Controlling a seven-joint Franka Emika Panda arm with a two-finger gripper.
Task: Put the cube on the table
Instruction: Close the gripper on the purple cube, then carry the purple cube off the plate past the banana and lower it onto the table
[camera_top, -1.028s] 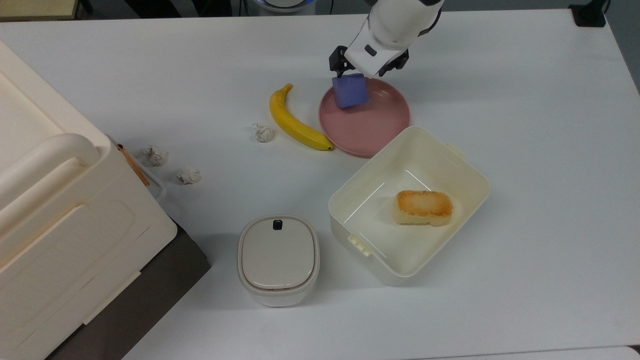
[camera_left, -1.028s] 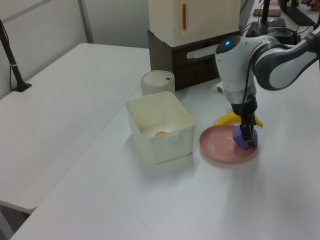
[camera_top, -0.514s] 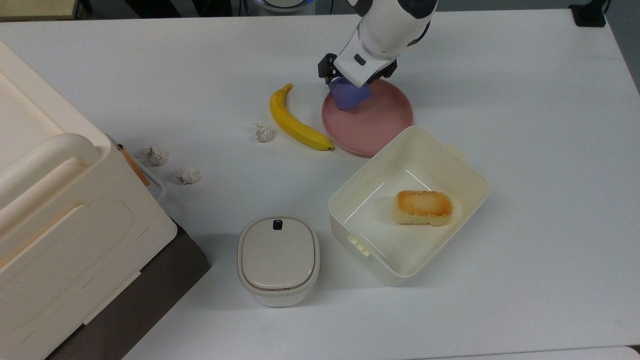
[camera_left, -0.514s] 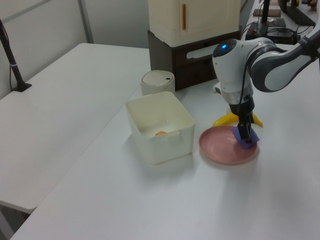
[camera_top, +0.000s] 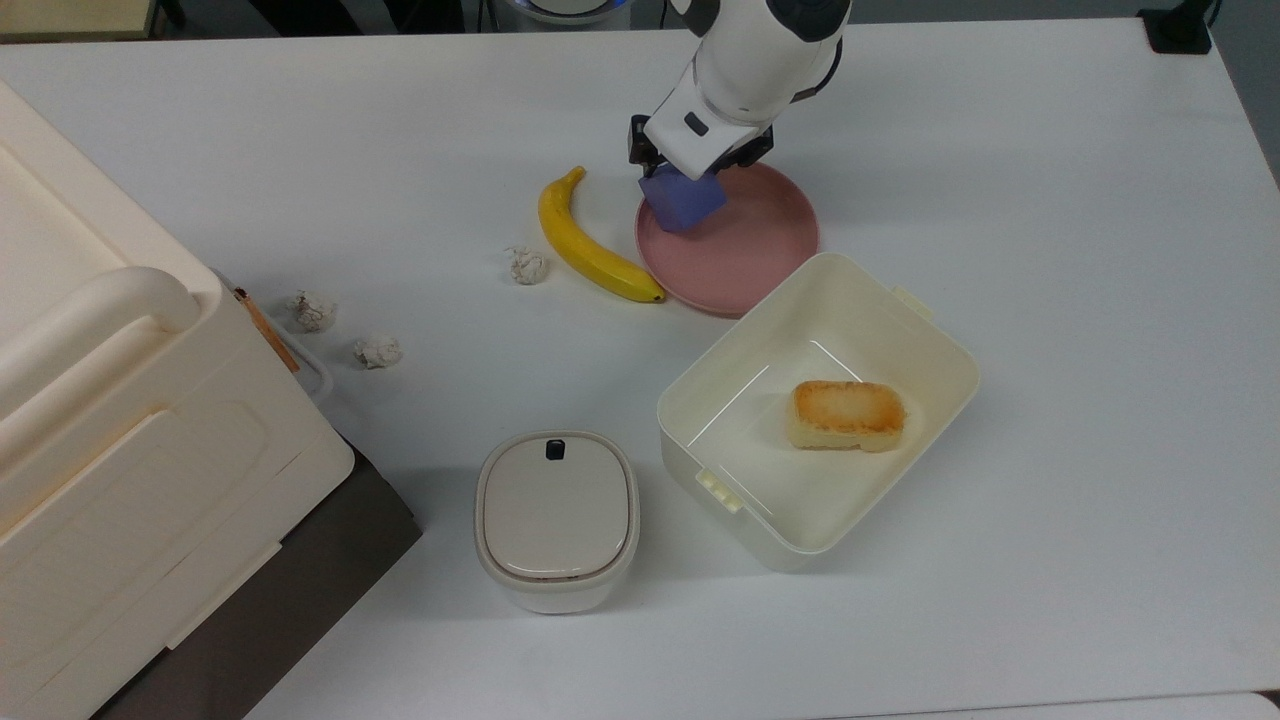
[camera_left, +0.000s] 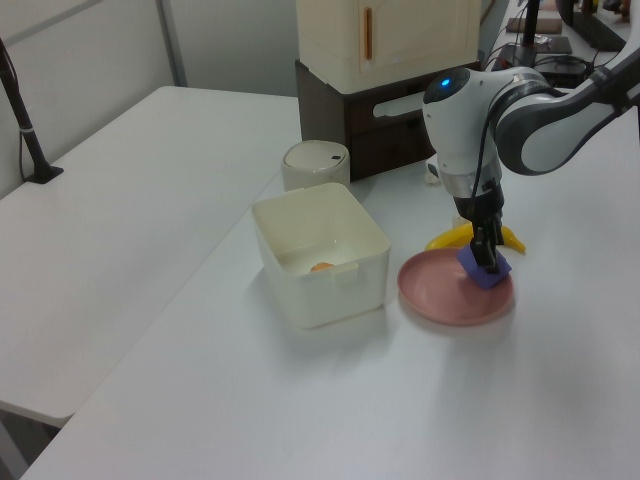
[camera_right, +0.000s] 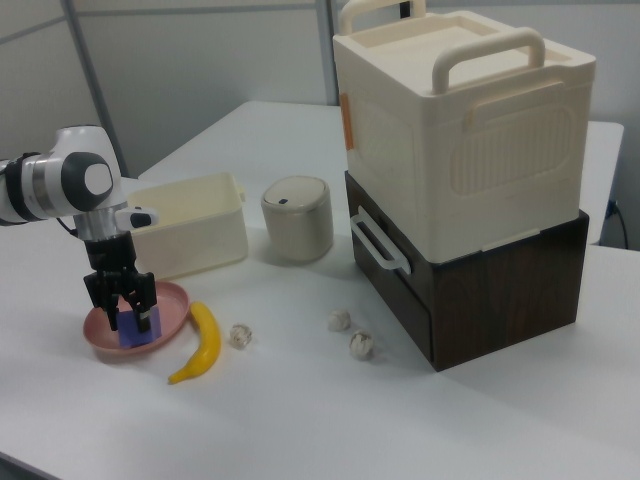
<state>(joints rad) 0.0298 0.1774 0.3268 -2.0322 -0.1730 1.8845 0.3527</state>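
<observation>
- We have the gripper (camera_top: 672, 172) closing on the cube (camera_top: 683, 200), its fingers around the block, as the right view also shows (camera_right: 122, 303).
- The cube sits in the upper middle of the top view, over the upper-left part of the pink plate (camera_top: 745, 255), next to its rim. In the left view it appears tilted, and whether its lower edge touches the plate we cannot tell.
- So the grasp is not yet done, and in our judgement the carry off the plate has yet to start.
- What is left: finishing the grasp, bringing the cube past the plate's rim, setting it on the table (camera_top: 1050, 200), and letting go.
- The banana (camera_top: 585, 240) lies just beside the plate on the top view's left, so we judge the bare tabletop above the plate in the frame, or farther to the right, the easier landing spot.
</observation>
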